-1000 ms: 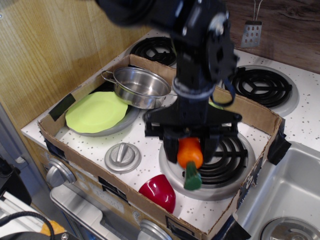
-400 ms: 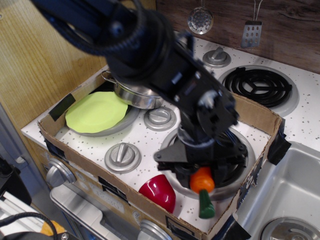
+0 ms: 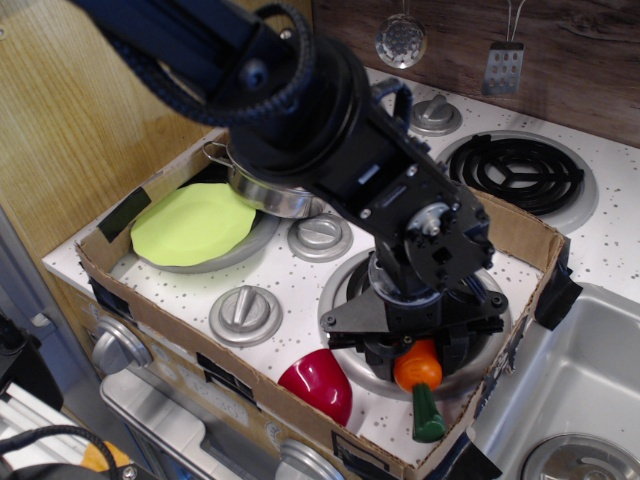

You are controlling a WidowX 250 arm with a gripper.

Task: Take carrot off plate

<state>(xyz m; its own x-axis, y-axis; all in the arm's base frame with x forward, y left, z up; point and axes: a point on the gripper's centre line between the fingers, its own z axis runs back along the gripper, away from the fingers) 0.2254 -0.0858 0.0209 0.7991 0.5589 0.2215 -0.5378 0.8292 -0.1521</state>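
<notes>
Near the front right corner of the cardboard tray [image 3: 120, 290], the pincer [image 3: 418, 350] hangs low over the front coil burner [image 3: 345, 300], closed on the carrot [image 3: 420, 372]. Orange body sits between the jaws; the dark green stem end points down and toward the tray's front wall, touching or nearly touching the speckled table [image 3: 290, 290] — cannot tell which from this angle.

The plate [image 3: 190, 222] lies well apart at the tray's left side, bare, with the steel pot [image 3: 270, 190] just behind it and overlapping its rim. So the lift-off looks done; the step in hand is, by my reading, the set-down.

How to do it well:
- Lower until the stem clearly rests before letting go — the glossy, rounded body will likely roll if dropped.
- Favour the flat table just beside the burner ring rather than the raised ring edge.
- Keep clear of the red bowl [image 3: 318, 385], which sits close on the left.
- Open only wide enough to free the body, then rise straight up so the fingers do not drag it against the cardboard wall.
</notes>
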